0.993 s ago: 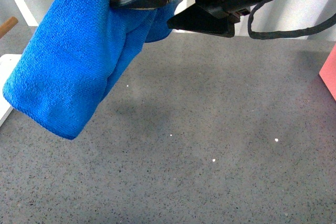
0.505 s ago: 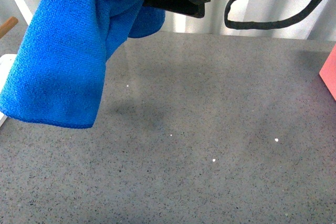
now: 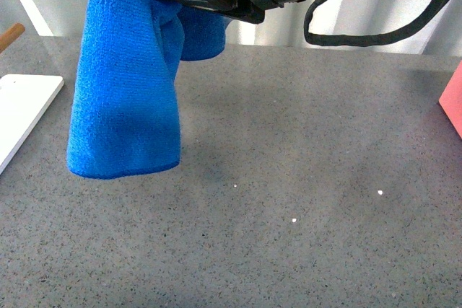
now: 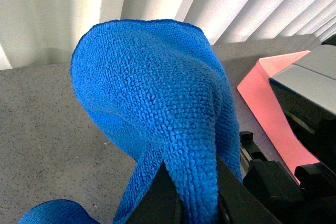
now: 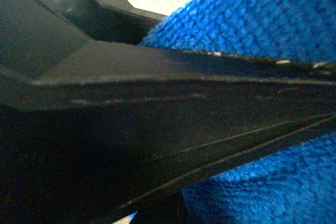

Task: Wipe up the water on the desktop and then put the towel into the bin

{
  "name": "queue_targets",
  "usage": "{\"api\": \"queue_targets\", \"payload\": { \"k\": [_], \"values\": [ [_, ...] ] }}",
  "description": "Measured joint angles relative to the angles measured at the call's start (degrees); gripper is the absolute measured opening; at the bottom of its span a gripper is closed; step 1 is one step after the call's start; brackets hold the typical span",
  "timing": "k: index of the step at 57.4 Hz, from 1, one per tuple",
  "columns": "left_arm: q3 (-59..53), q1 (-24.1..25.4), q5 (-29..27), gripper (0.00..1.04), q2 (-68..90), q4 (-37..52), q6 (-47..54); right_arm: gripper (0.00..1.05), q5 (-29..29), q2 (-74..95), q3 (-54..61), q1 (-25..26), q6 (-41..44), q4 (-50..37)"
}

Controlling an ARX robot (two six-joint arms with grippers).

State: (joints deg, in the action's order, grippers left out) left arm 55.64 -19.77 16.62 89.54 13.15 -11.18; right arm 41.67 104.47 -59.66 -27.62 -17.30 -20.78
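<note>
The towel [image 3: 126,99] is a bright royal-blue, fuzzy microfibre cloth. It hangs in the air, folded over on itself in a long drape, with its lower edge loose and clear of the worktop [image 3: 310,128]. Its top is bunched in soft folds, and one ridge of cloth is nipped between the fingers of the left pincer [image 4: 193,198]. The worktop is flat, dark grey, finely speckled and faintly glossy. A dimmer patch [image 3: 209,167] lies on it beside the towel's lower edge, perhaps shade, perhaps damp.
</note>
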Motion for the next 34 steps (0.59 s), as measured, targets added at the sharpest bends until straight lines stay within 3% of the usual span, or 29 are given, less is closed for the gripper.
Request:
{"api": "queue_targets", "payload": {
  "k": [7, 25, 29, 30, 34],
  "values": [
    [0.0, -0.2, 0.0, 0.29, 0.0, 0.0, 0.0, 0.04, -1.1, -0.6, 0.2, 0.2, -0.2, 1.6],
    [0.0, -0.2, -0.2, 0.70, 0.0, 0.0, 0.0, 0.04, -2.5, -1.4, 1.3, 1.6, -0.9, 3.1],
    [-2.4, -1.2, -8.9, 0.66, 0.0, 7.7, 2.3, 0.04, -3.0, -1.5, 1.4, 1.9, -1.0, 3.4],
    [-4.2, -1.4, -15.2, 0.62, -0.1, 12.3, 3.7, 0.04, -3.1, -1.5, 1.4, 2.0, -1.0, 3.5],
    [-9.4, -1.4, -24.8, 0.53, -1.1, 22.3, 6.4, 0.04, -3.5, -1.7, 1.6, 2.1, -1.1, 3.7]
  ]
}}
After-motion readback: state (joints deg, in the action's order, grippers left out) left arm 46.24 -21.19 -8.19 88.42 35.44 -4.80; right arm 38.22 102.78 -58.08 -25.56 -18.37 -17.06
